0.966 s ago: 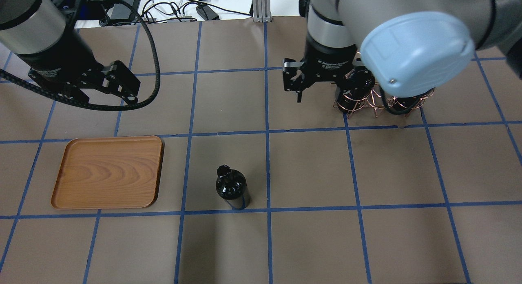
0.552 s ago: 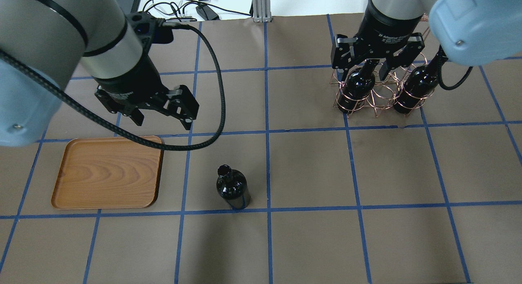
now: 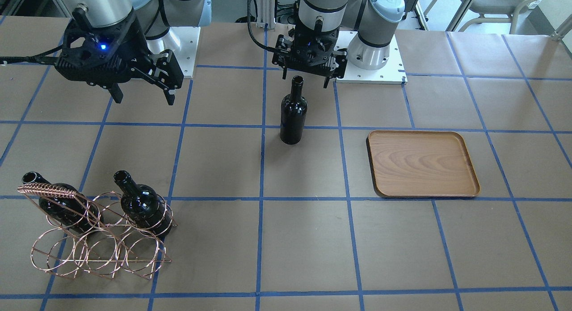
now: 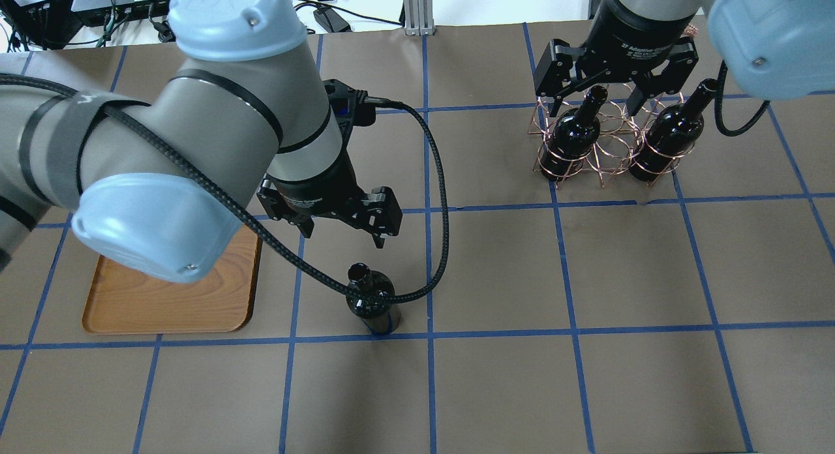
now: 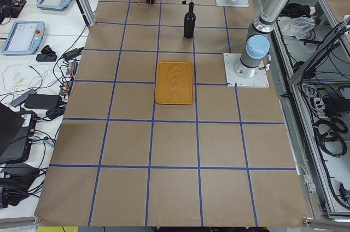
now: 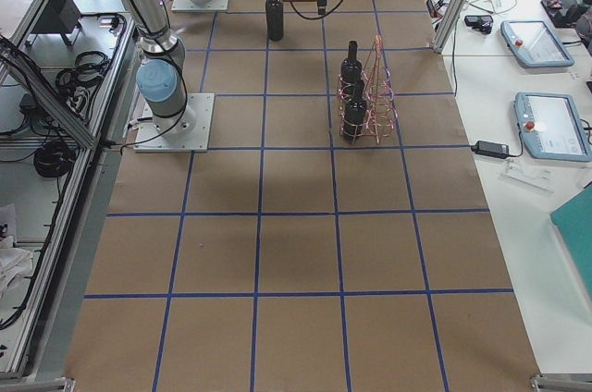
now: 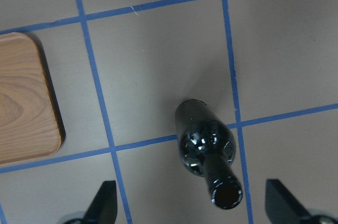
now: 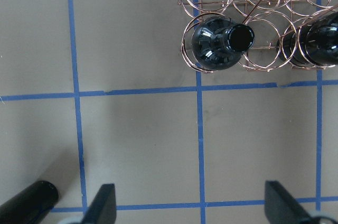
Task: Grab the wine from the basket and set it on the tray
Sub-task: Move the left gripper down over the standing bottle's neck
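Seen from overhead, the tray [image 4: 196,304] lay flat on the table [image 4: 496,389] at the far left, and the left arm [image 4: 215,128] hid its upper part. Just right of it, but not touching it, the bottle [image 3: 293,116] stood upright just beside a blue tape line [image 4: 587,328], out of the basket and not on the tray. The left gripper [image 4: 344,235] hung over the bottle with its jaws wide apart and nothing between them. Its wrist camera looked down on the open mouth, which lay between the two fingertips [image 7: 103,203] and nearer the right-hand one. How high the gripper hung above the mouth was hard to judge from these angles. A black cable [image 4: 438,199] looped from that wrist and crossed in front of the bottle's shoulder in the overhead view. Further right, the right gripper [image 3: 144,97] was also spread open and empty. It was raised off the table on the robot's side of the basket [image 3: 96,253], well clear of the wire. The basket stood at the far right on the table. A second bottle [image 4: 573,137] stood in the left-hand ring and a third bottle [image 4: 662,144] in the right-hand ring, with one ring between them. Both leaned slightly, necks up. The right wrist camera showed the second bottle's mouth from above, ringed by copper wire.
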Tool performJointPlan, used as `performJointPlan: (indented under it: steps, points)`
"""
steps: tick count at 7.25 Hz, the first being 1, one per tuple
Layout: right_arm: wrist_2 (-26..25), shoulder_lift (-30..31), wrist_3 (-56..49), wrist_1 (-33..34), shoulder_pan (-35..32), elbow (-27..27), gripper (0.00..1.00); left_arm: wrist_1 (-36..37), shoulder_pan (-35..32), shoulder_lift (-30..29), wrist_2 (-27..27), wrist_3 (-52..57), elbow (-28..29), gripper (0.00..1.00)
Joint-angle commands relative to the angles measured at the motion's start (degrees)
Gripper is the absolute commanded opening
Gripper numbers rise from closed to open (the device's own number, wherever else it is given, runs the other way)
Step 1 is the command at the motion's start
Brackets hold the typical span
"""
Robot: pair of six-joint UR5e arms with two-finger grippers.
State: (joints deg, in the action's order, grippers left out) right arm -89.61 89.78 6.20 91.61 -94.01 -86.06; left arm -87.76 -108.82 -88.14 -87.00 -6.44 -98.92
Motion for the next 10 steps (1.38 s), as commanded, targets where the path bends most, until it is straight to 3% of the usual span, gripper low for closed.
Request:
performJointPlan:
  steps: [1, 2, 4, 6, 10]
  points:
    - [-0.3, 0.14, 3.87, -2.47, -0.91, 4.39, 1.0, 0.31, -1.13, -2.37, -0.02, 0.54, -1.97, 0.98]
    - [-0.22, 0.22, 4.34, -6.49, -1.17, 4.85, 1.0, 0.4, -1.3, -2.91, -0.1, 0.55, -2.15, 0.97]
    - [-0.22, -0.13, 3.73, -6.27, -1.18, 4.33, 1.0, -0.04, -1.3, -2.91, -0.11, 0.55, -3.64, 0.97]
    - [-0.39, -0.48, 3.82, -1.55, -1.18, 4.06, 1.0, -0.04, -1.39, -2.91, -0.1, 0.46, -4.79, 0.86]
    - [-0.13, -0.48, 3.73, -0.82, -0.57, 0.65, 1.0, -0.39, -1.66, -2.83, 0.16, 0.2, -4.79, 0.68]
